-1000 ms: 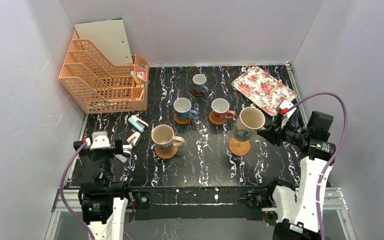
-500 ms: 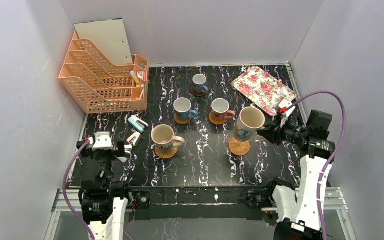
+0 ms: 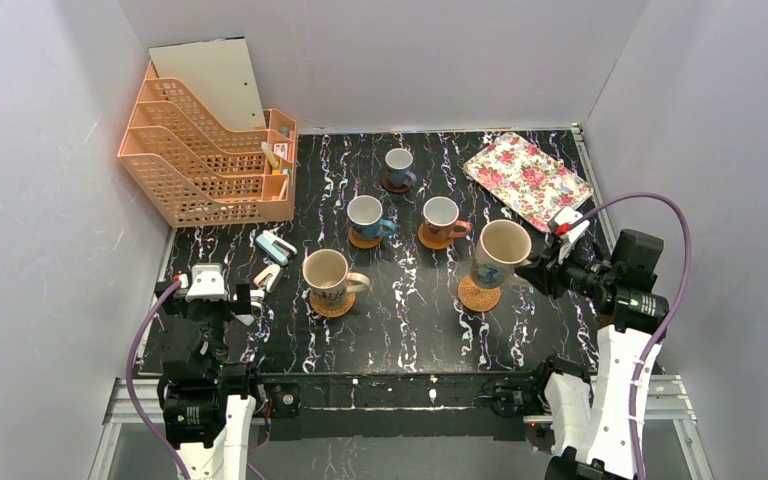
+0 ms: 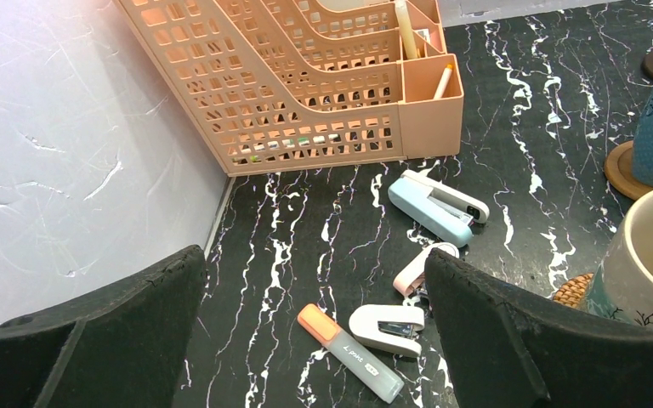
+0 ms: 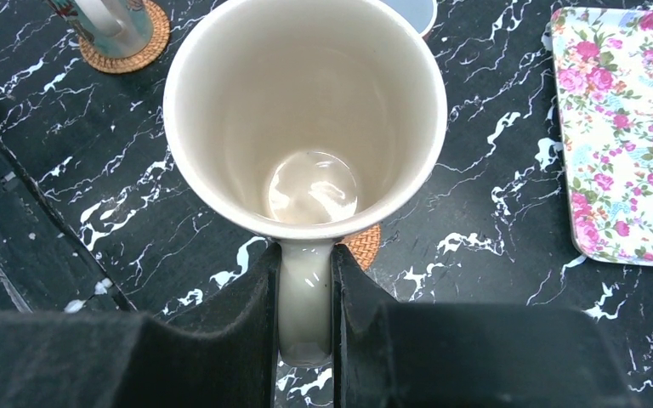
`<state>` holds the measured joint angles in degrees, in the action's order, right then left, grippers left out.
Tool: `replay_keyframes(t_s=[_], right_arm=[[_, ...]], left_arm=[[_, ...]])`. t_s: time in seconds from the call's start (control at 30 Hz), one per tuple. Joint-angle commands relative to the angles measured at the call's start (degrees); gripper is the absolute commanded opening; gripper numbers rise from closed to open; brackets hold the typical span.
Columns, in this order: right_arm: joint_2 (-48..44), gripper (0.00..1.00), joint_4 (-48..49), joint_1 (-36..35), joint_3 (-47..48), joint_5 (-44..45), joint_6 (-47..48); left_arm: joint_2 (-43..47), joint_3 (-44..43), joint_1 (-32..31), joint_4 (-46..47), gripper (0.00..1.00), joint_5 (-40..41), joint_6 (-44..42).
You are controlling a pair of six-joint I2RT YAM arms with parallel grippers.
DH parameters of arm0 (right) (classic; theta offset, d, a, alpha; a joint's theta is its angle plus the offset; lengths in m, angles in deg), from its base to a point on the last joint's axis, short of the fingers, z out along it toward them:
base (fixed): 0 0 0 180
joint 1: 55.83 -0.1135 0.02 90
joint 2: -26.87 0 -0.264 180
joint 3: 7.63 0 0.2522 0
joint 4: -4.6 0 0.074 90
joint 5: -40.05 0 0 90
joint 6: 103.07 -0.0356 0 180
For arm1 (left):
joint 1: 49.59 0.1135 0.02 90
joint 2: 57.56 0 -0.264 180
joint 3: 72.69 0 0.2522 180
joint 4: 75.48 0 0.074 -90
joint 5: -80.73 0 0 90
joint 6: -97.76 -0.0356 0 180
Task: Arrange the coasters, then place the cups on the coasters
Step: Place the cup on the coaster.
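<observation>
Gripping a large beige mug (image 5: pixel 306 127) by its handle, the right gripper (image 5: pixel 306 265) holds it tilted over a woven wicker coaster (image 3: pixel 479 294) at the right of the black marbled table (image 3: pixel 410 330); whether its base touches the coaster cannot be told. The left gripper (image 4: pixel 313 268) hangs with jaws spread wide, grasping nothing, above a highlighter (image 4: pixel 350 353) near the left edge. A second beige mug (image 3: pixel 327 274), two blue mugs (image 3: pixel 366 215) and a brownish-orange mug (image 3: pixel 441 217) stand on coasters.

Black with white marble veining: tabletop (image 3: pixel 410 320). Pink roses on cream: tray (image 3: pixel 526 180), 2 o'clock. Peach lattice: organizer (image 3: pixel 205 160), 10 o'clock. Beige: mug (image 3: pixel 502 245), 3 o'clock. Orange-tan weave: coaster (image 3: pixel 473 298), 4 o'clock.
</observation>
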<state>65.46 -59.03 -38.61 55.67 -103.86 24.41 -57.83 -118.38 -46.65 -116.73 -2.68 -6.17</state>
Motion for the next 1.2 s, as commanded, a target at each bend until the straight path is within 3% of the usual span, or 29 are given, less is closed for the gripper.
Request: replay_keyframes(t_s=[0.0, 0.37, 0.73, 1.17], right_arm=[[-0.19, 0.01, 5.43, -1.99, -0.04, -2.35, -1.23], [7.87, 0.01, 3.17, -4.47, 2.62, -5.74, 8.96], [-0.47, 0.01, 13.83, -4.47, -6.79, -1.56, 4.46], [4.32, 0.01, 11.97, -4.47, -8.14, -4.30, 7.21]], left_arm=[[0.18, -1.00, 0.40, -0.24, 0.98, -0.54, -0.38], [0.19, -0.91, 0.48, -0.12, 0.98, 0.07, -0.21], [0.19, -0.93, 0.49, -0.11, 0.98, 0.16, -0.20], [0.17, -0.95, 0.49, -0.05, 0.98, 0.35, -0.17]])
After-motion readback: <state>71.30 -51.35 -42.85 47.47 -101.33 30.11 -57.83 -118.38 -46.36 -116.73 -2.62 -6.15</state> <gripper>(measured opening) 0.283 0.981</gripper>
